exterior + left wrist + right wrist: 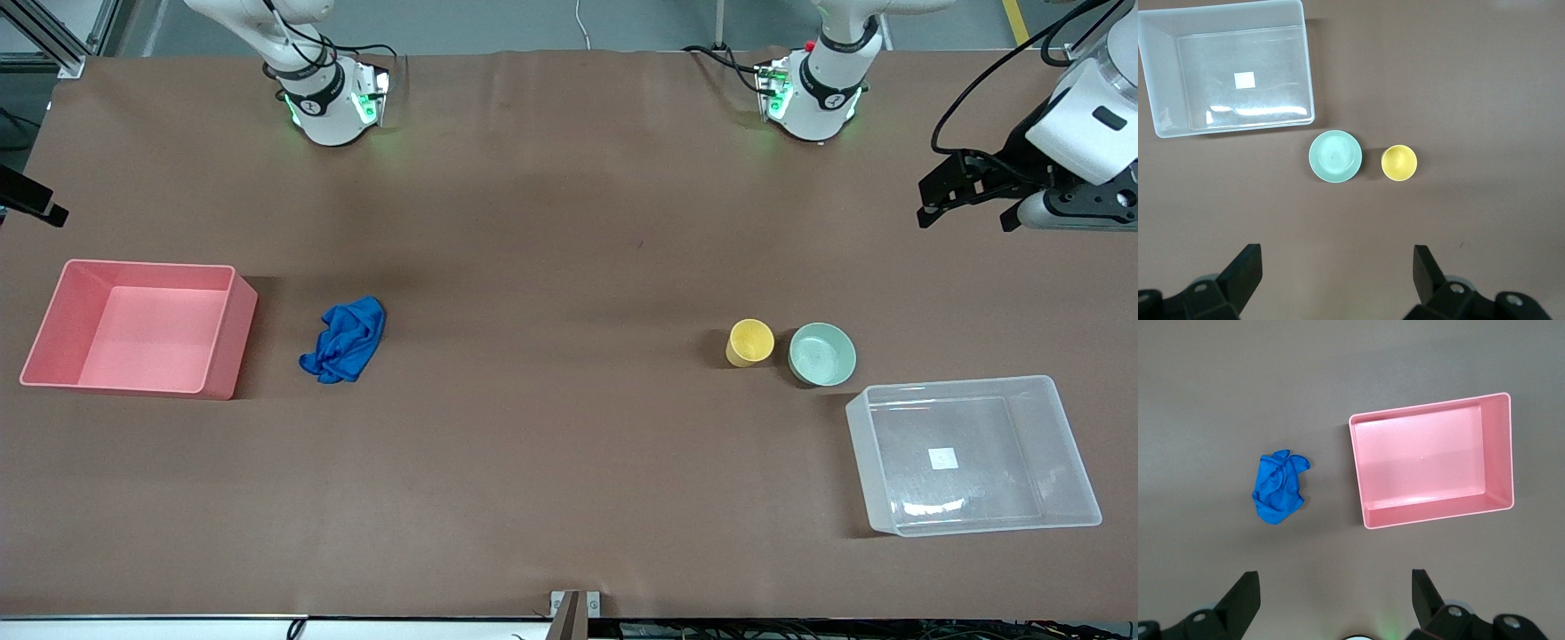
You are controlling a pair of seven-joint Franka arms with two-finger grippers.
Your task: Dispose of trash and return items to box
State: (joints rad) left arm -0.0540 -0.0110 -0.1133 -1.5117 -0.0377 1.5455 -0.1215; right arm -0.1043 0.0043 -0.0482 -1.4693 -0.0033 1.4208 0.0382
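Note:
The blue rag (344,340) lies crumpled on the table beside the pink bin, toward the right arm's end; it also shows in the right wrist view (1279,488). The yellow cup (749,343) and the mint-green bowl (822,354) stand upright side by side, just apart, next to the clear box (1067,444). The left wrist view shows the cup (1399,163), the bowl (1335,156) and the empty box (1161,87) with its white sticker. My left gripper (967,218) (1337,263) is open, high over bare table. My right gripper (1335,587) is open, high over bare table near its base.
An empty pink bin (227,342) stands at the right arm's end of the table, also in the right wrist view (1358,473). The two arm bases (331,98) (813,93) stand along the table's edge farthest from the front camera. The table has a smooth brown top.

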